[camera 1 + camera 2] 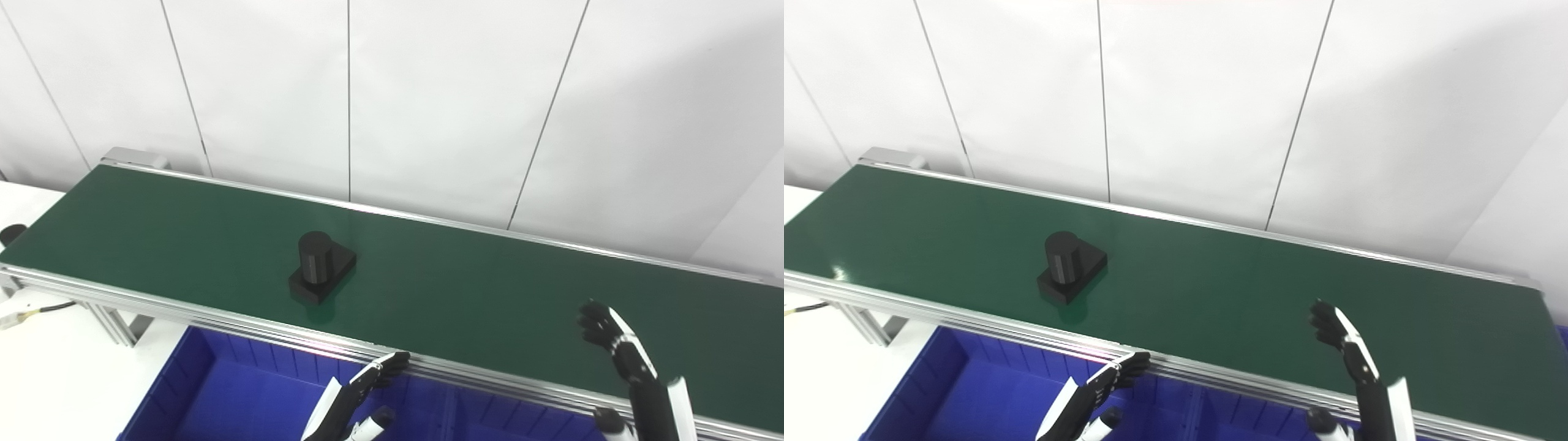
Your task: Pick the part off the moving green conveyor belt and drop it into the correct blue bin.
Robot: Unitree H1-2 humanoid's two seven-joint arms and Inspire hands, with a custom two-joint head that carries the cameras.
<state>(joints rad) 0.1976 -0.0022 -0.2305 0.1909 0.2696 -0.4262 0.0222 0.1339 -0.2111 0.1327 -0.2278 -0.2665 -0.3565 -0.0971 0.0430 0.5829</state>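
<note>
The black part [320,266] sits mid-belt [490,288], so the nearer spread, empty left hand [361,398] should meet it from above while the spread right hand [618,349] waits.

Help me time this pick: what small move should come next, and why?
Probably hold the right hand open over the belt and wait: the part sits untouched well to its left, and neither it nor the left hand holds anything.

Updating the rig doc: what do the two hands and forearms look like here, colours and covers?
Both look alike. The left hand and right hand have black segmented fingers with rounded black tips. White plastic cover panels run along the backs of the fingers and hands. No cables, sleeves or markings are visible on them; the forearms are mostly out of frame.
</note>
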